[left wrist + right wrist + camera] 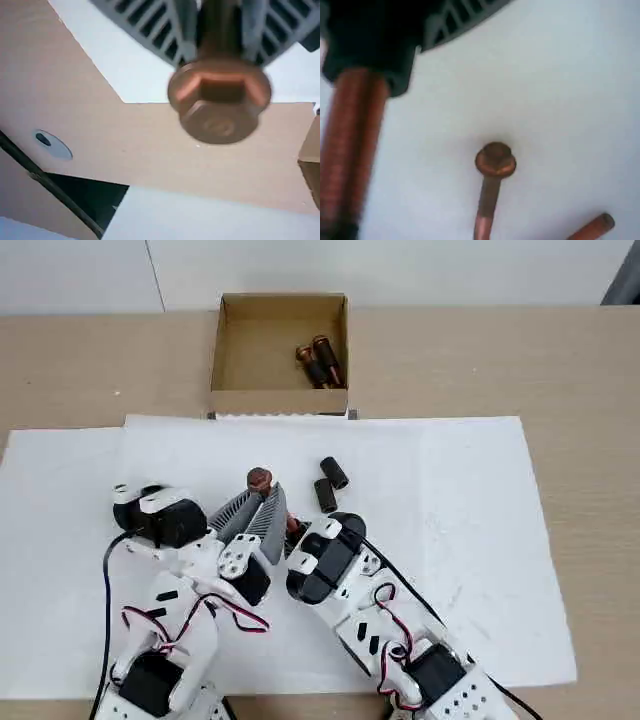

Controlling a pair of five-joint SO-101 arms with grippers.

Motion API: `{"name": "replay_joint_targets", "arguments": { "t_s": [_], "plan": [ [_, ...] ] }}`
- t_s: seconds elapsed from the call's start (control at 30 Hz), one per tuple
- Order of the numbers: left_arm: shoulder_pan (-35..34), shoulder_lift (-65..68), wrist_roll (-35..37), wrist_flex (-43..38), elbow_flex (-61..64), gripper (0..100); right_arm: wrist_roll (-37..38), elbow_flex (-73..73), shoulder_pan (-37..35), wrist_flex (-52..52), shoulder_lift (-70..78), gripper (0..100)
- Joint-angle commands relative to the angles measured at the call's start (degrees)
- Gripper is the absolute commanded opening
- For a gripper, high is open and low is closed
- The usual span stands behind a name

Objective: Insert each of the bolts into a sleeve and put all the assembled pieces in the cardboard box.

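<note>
Clamped tight on a copper bolt (259, 478) at the left end effector (258, 508): shank pinched between the grey fingers (145, 25), hex head left proud just past the tips, probably to keep the grip off the head and present the piece for mating with a sleeve. The right end effector (298, 535) is closed on a piece. Seen close against it, a threaded shank (350, 150) running into a dark piece (370, 55) (perhaps a sleeve, not certain), consistent with a bolt-into-sleeve step under way. Lying flat on the white paper (450, 540) below the right end effector, a spare bolt (495, 160) and the end of a second bolt (592, 227), apart from each other, not yet paired. Just ahead of the right end effector and beside the left one's tips, a loose sleeve (333, 472) and a second sleeve (325, 495), near each other, within easy reach. Well beyond both end effectors, the cardboard box (228, 340) on the table (560, 360), open side up for dropping in, already holding two assembled pieces (320, 362) side by side.
</note>
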Motion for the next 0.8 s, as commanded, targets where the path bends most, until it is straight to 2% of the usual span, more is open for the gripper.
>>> {"name": "replay_joint_targets", "arguments": {
  "t_s": [0.0,0.2,0.33,0.47,0.77],
  "plan": [
    [-2.11,-0.53,0.44,-2.73,-0.13,0,0.53,-0.44,-0.4,-1.89,-0.57,0.2],
    [-2.9,-0.53,0.88,-2.9,0.13,0,0.53,-0.88,-0.4,-1.98,-0.57,0.2],
    [-2.81,-0.53,4.04,-2.99,1.45,0,0.79,-0.88,-0.4,-3.91,-0.57,0.2],
    [-2.81,-0.53,4.04,-2.9,1.71,0,4.57,-0.62,-0.4,-5.23,-0.57,0.2],
    [-0.88,-0.53,4.13,-2.81,1.98,0,4.57,-0.35,-0.48,-5.23,-0.57,0.2]
  ]
}}
